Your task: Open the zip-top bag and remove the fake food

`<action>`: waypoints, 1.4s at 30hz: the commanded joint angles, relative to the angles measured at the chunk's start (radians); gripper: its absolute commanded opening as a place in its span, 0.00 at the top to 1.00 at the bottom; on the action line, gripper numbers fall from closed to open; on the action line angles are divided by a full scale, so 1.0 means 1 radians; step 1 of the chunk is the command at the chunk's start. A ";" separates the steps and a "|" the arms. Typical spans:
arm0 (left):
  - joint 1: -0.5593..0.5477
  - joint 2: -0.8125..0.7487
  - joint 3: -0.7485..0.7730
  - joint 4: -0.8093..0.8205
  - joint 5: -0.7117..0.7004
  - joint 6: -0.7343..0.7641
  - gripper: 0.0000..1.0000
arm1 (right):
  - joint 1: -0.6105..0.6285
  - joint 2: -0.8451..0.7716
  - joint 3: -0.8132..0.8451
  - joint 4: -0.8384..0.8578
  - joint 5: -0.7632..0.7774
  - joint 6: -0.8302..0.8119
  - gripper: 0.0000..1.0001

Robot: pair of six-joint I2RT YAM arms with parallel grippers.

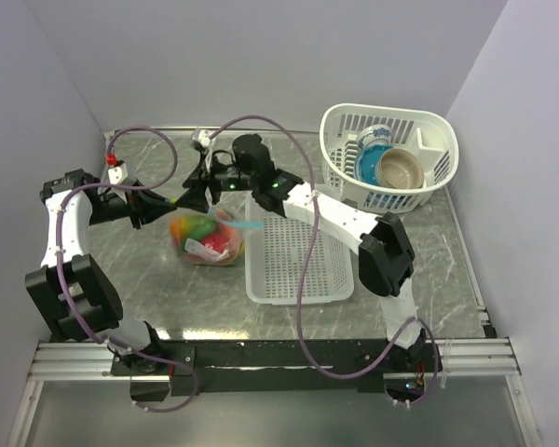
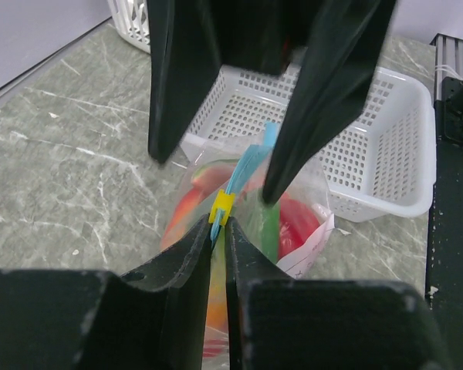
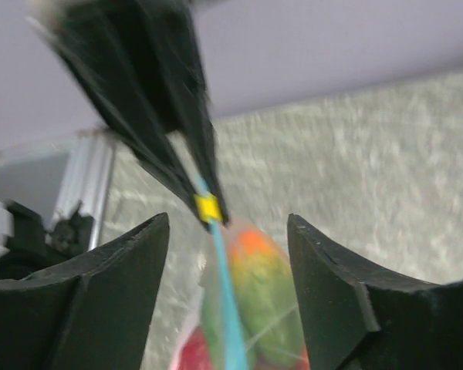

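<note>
Low basket [image 1: 298, 270]: lies open at the middle of the table; we judge it waits for the food.
Zip-top bag [image 1: 205, 239]: just left of that basket, with the fake food [image 1: 194, 226] inside.
Left gripper [image 2: 218, 254]: fingers pressed together on the zip strip [image 2: 247, 166] below the yellow slider [image 2: 222, 208], anchoring it.
Right gripper [image 3: 225, 223]: fingers spread astride the strip, gripping nothing.
Axis: we see the strip on top, running left to right towards the basket.

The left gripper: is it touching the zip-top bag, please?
Touching: in the left wrist view the left gripper pinches the zip-top bag's teal strip by the yellow slider.
</note>
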 commanded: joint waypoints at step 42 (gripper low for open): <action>-0.005 -0.028 -0.045 -0.029 0.161 0.027 0.83 | 0.017 0.099 0.192 -0.058 -0.103 -0.016 0.30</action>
